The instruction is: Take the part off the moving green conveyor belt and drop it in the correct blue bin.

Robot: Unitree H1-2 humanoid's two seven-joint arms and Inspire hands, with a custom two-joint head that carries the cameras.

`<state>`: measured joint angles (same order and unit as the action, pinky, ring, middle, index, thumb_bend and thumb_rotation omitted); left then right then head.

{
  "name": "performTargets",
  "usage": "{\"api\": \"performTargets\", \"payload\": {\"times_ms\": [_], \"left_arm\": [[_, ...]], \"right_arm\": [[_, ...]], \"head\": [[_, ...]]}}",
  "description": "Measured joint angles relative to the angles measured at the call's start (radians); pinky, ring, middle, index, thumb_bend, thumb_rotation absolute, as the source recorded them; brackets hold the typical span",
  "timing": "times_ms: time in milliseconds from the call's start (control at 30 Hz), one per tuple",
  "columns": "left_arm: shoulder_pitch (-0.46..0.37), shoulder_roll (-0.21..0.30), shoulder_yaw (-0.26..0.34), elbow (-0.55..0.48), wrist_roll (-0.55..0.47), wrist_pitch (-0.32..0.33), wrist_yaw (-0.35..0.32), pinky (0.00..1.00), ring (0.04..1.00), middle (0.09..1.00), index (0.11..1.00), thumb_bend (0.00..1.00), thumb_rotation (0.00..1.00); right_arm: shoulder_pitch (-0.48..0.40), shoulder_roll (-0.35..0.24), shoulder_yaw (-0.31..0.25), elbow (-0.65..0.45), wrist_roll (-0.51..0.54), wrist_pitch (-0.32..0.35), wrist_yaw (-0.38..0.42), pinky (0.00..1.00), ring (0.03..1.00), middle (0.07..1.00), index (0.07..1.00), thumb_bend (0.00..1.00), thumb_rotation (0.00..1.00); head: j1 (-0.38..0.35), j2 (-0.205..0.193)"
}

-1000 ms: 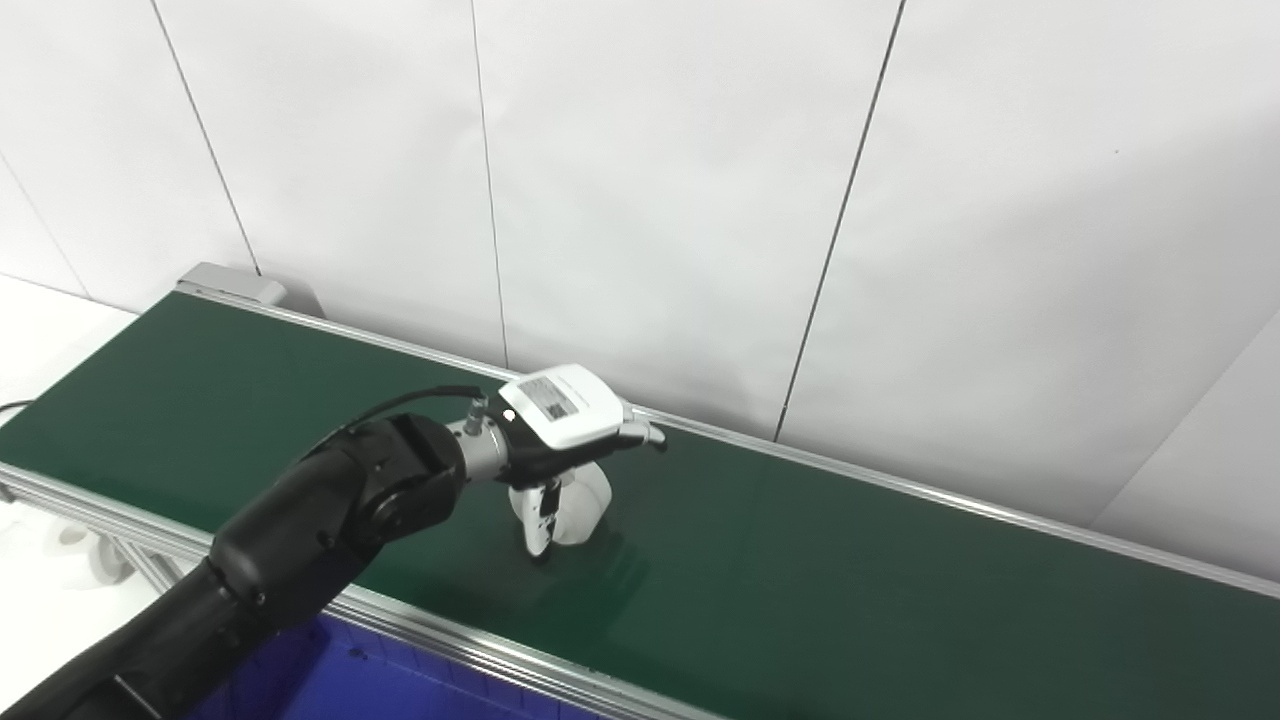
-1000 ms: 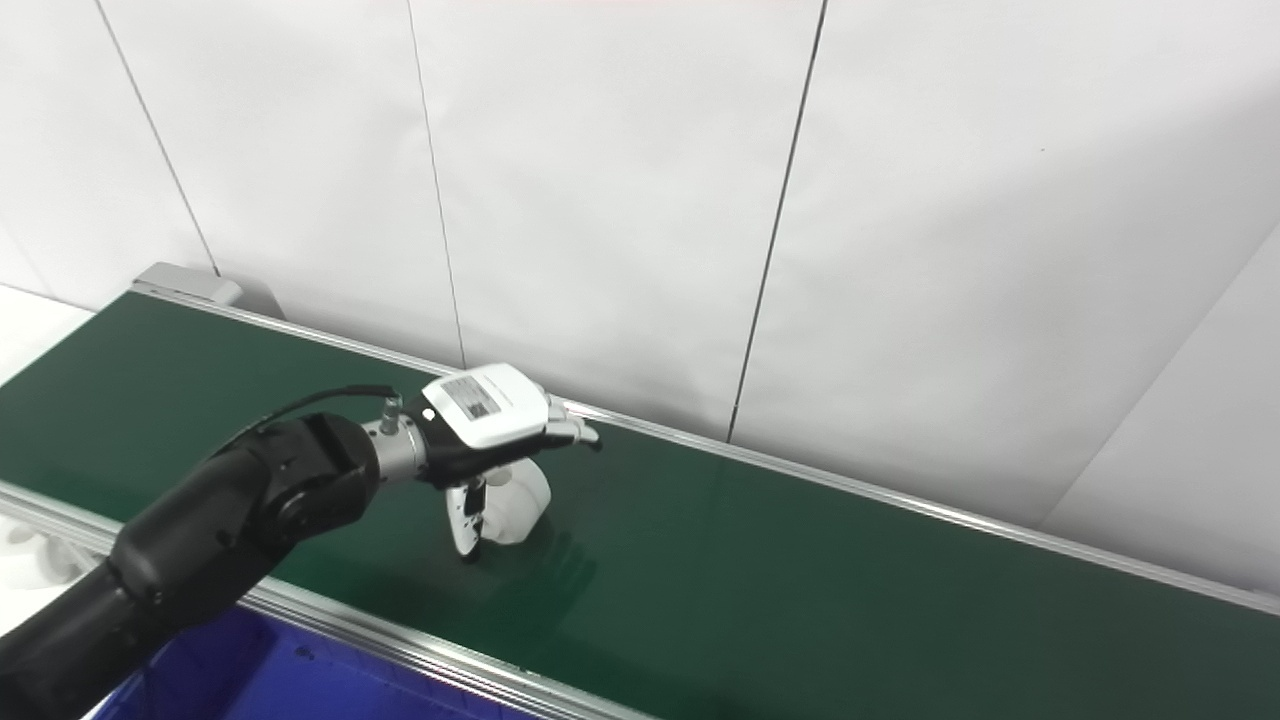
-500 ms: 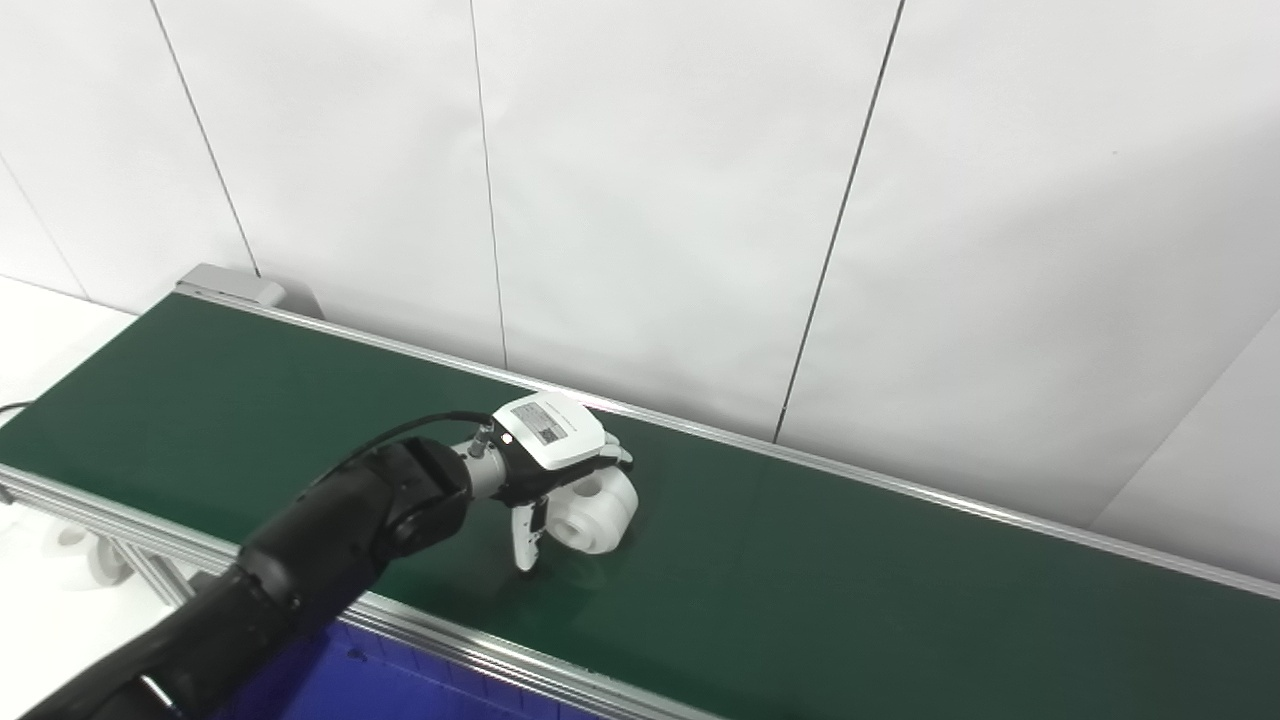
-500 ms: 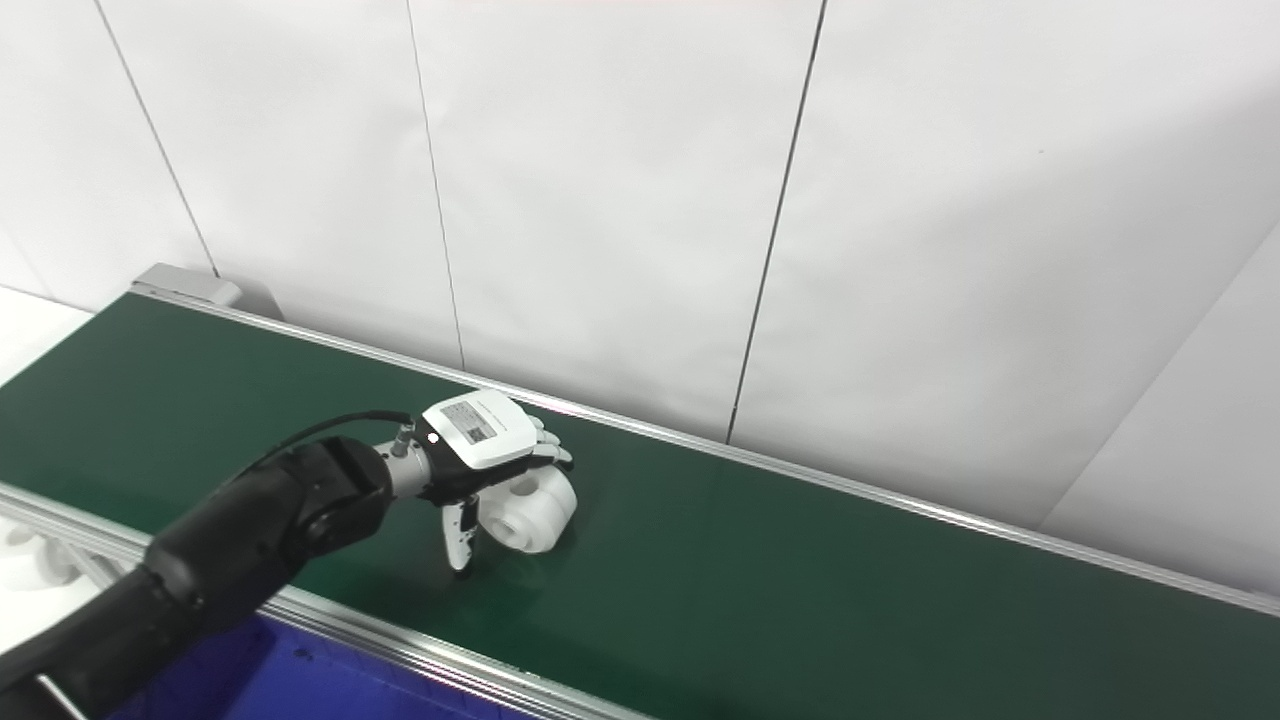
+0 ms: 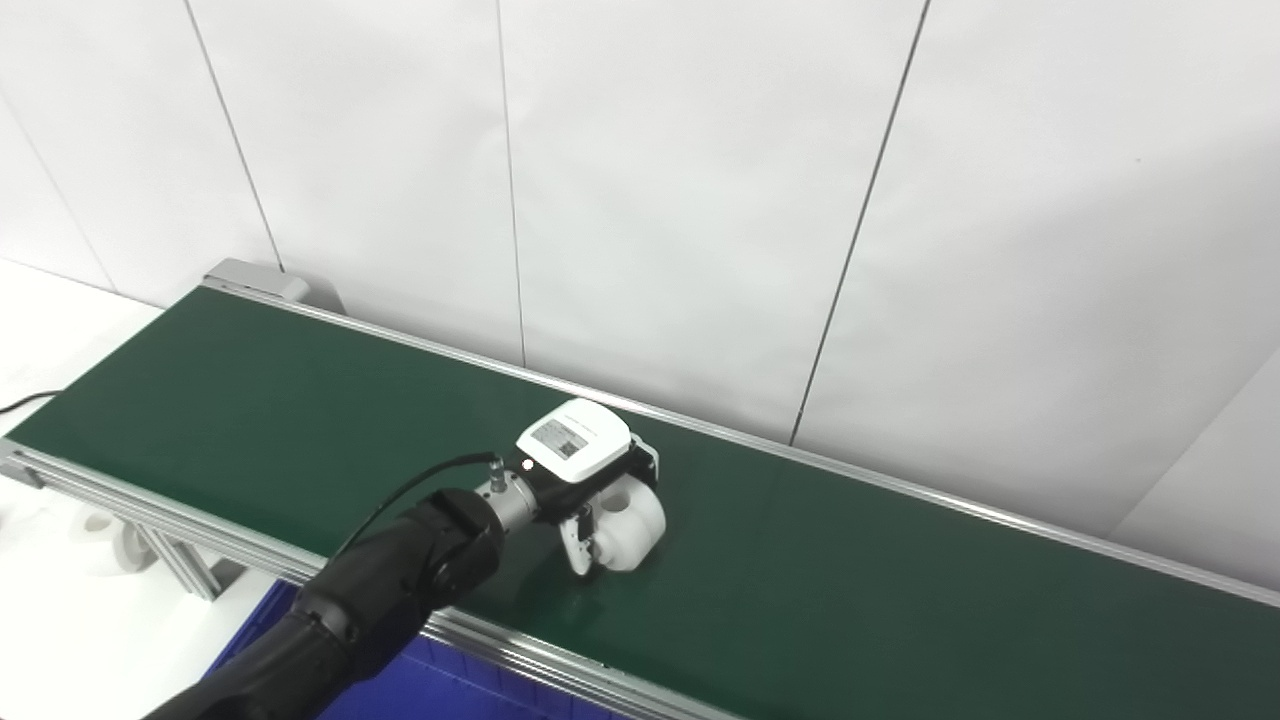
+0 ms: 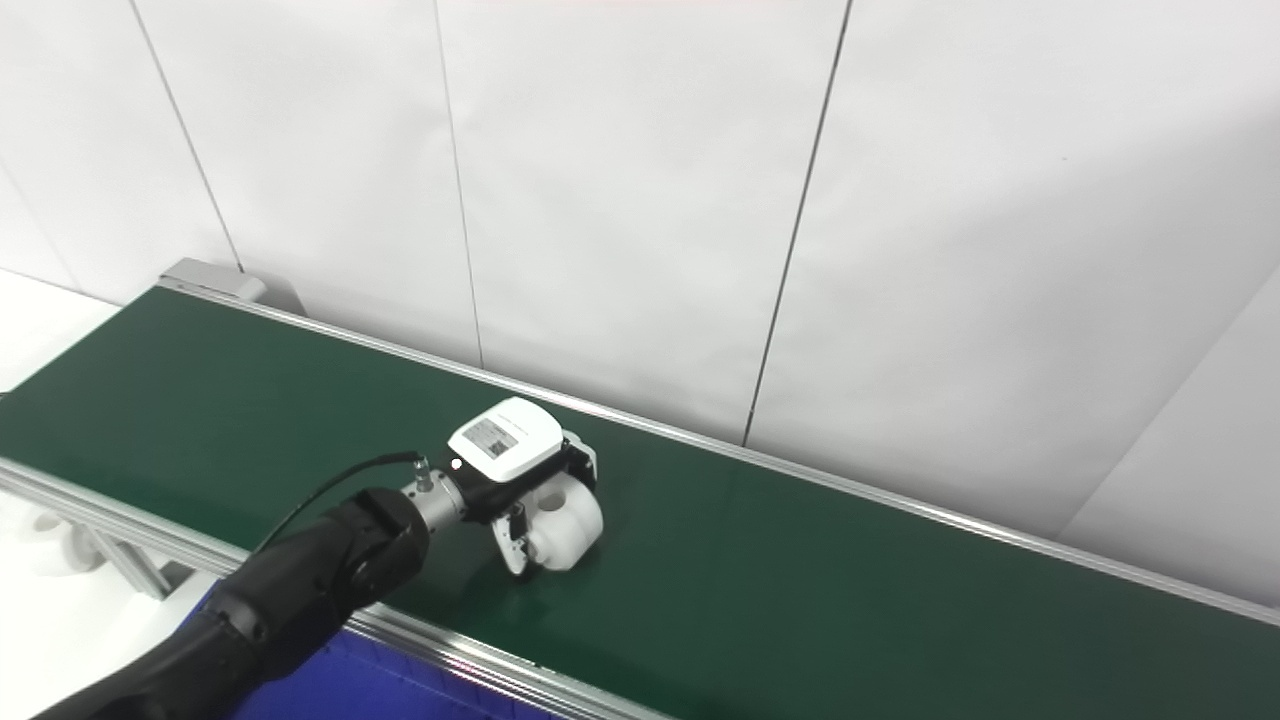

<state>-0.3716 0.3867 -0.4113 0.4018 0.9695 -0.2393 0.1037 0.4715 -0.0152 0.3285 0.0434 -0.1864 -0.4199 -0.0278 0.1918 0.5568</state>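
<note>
The white part (image 5: 632, 523), a rounded plastic piece with a round hole showing on its upper face, sits on the green conveyor belt (image 5: 900, 590), a little nearer the front rail than the back one. The left hand (image 5: 590, 470) is wrapped over it from above and from the left: the fingers (image 5: 646, 458) curl down over the far side of the part, and the thumb (image 5: 577, 538) comes down its near side, so the part is pinched between them. Whether the part is lifted clear of the belt or resting on it cannot be told from either view; its lower edge looks to be at the belt's surface.

The back of the hand, a white plate with a small grey label, faces up and toward the camera, tilted slightly to the left. Behind it a short metal wrist joins the black forearm (image 5: 400, 580), which runs down and to the left, crosses the near aluminium rail (image 5: 520, 655) of the conveyor and leaves the picture at the bottom edge. A thin black cable loops from the wrist back along the forearm.

Below the rail, under the forearm, a strip of the blue bin (image 5: 400, 695) shows at the bottom edge. Behind the belt stands a white panelled wall (image 5: 700, 200). The right hand is out of sight in both views.
</note>
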Motion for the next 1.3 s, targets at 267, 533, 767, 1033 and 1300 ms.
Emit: {"api": "performTargets", "payload": {"times_ms": [267,533,767,1033,1300], "left_arm": [[-0.001,-0.011,-0.022,-0.02,-0.002,0.014,-0.001,0.4,0.467,0.486,0.498,0.52,0.0],[-0.002,0.005,-0.033,-0.069,-0.036,0.005,-0.073,0.4,0.484,0.497,0.489,0.52,0.0],[0.018,0.086,0.019,-0.359,-0.123,0.017,-0.257,0.34,0.441,0.484,0.499,0.52,0.0],[0.155,0.197,0.166,-0.733,-0.287,0.091,-0.45,0.37,0.467,0.496,0.488,0.52,0.0],[0.319,0.207,0.257,-0.878,-0.332,0.111,-0.524,0.4,0.493,0.495,0.489,0.52,0.0]], "right_arm": [[-0.006,0.024,0.009,-0.011,-0.018,0.0,0.004,1.0,0.956,0.926,0.978,0.8,1.0],[-0.006,0.024,0.006,-0.012,-0.02,0.001,0.014,1.0,0.953,0.922,0.977,0.8,1.0],[-0.004,0.026,0.007,-0.049,-0.02,0.042,0.02,1.0,0.953,0.922,0.985,0.79,1.0],[-0.003,0.023,0.008,-0.128,-0.005,0.087,0.04,1.0,0.967,0.934,1.0,0.76,1.0],[-0.001,-0.016,-0.013,-0.203,0.024,0.15,0.067,0.98,0.922,0.907,0.976,0.76,1.0]], "head": [[-0.005,0.002],[-0.005,0.009],[0.032,0.08],[0.096,0.191],[0.165,0.276]]}}
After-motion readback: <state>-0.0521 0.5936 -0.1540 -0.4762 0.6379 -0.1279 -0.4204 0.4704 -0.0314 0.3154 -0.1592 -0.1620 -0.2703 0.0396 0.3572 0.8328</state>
